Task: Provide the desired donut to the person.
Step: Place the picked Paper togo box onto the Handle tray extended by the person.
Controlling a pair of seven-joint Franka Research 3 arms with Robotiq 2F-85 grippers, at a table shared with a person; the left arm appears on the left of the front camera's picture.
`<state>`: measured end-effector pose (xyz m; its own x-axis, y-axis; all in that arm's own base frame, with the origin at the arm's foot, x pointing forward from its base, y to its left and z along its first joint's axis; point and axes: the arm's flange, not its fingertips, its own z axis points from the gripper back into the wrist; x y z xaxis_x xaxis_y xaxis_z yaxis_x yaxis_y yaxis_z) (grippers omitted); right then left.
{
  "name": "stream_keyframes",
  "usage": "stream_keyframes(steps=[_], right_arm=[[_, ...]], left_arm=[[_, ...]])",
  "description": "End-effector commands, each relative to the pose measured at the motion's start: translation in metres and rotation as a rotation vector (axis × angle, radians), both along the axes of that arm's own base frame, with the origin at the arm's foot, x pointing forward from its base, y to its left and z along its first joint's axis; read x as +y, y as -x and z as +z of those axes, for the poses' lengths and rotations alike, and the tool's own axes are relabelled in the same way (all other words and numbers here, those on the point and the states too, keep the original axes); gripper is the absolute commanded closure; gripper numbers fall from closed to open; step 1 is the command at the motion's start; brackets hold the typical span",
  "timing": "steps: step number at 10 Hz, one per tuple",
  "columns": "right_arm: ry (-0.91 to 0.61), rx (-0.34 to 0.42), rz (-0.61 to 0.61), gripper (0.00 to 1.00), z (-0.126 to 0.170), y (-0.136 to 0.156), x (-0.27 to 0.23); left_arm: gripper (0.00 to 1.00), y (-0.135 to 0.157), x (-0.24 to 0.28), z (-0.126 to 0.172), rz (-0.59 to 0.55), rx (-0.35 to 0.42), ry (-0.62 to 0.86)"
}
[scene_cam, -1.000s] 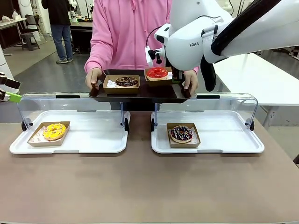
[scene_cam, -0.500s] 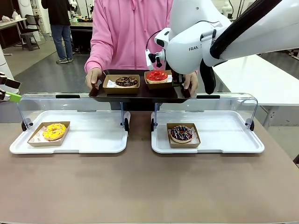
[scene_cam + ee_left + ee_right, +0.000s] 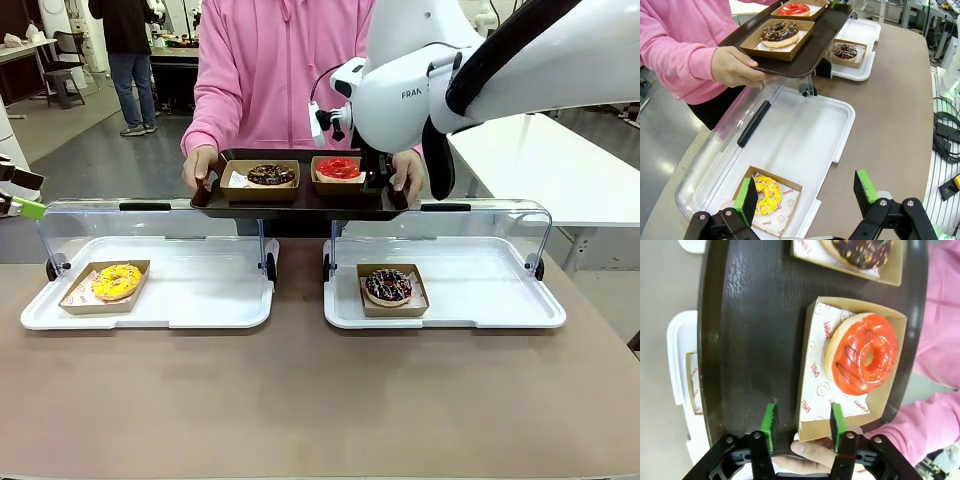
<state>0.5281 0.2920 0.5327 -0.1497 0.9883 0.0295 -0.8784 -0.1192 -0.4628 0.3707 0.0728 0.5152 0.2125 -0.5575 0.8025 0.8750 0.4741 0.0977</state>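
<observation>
The person [image 3: 262, 70] in a pink hoodie holds a dark tray [image 3: 300, 197] at the far side. On it a red-glazed donut [image 3: 339, 168] in its cardboard box lies beside a chocolate donut [image 3: 271, 174]. My right gripper [image 3: 803, 424] stands open, its green pads on either side of the near wall of the red donut's [image 3: 863, 354] box and apart from it. The person's thumb [image 3: 815, 449] rests on the tray edge just below. My left gripper [image 3: 806, 192] hangs open high off the left end of the left white tray [image 3: 840, 145], to the left of a yellow donut [image 3: 767, 194].
Two white trays with raised clear lids [image 3: 150, 215] lie on the brown table. The left holds the yellow donut [image 3: 116, 281], the right a sprinkled chocolate donut [image 3: 388, 286]. Another person [image 3: 128, 50] stands far behind at the left.
My right gripper has opened and let go of the red donut's box, which came down from a raised tilt to lie flat on the person's tray. The left arm stayed still.
</observation>
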Motion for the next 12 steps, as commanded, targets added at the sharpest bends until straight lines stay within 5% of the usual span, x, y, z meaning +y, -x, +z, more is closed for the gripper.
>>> stream_keyframes(steps=[1,8,9,10,12], right_arm=[[-0.023,0.039,0.056,0.04,0.0105,0.0136,-0.0124],[-0.038,0.093,0.070,0.00,0.0120,0.0089,-0.0136],[-0.002,0.194,0.048,0.00,0.0195,0.0111,-0.0148],[-0.011,0.076,0.048,0.00,0.0097,0.0082,-0.0094],[-0.011,0.076,0.048,0.00,0.0097,0.0082,-0.0094]], left_arm=[[0.00,0.0004,0.0010,-0.0004,0.000,-0.001,0.006],[0.00,0.0004,0.0010,-0.0004,0.000,-0.001,0.006],[0.00,0.0004,0.0010,-0.0004,0.000,-0.001,0.006],[0.00,0.0004,0.0010,-0.0004,0.000,-0.001,0.006],[0.00,0.0004,0.0010,-0.0004,0.000,-0.001,0.006]])
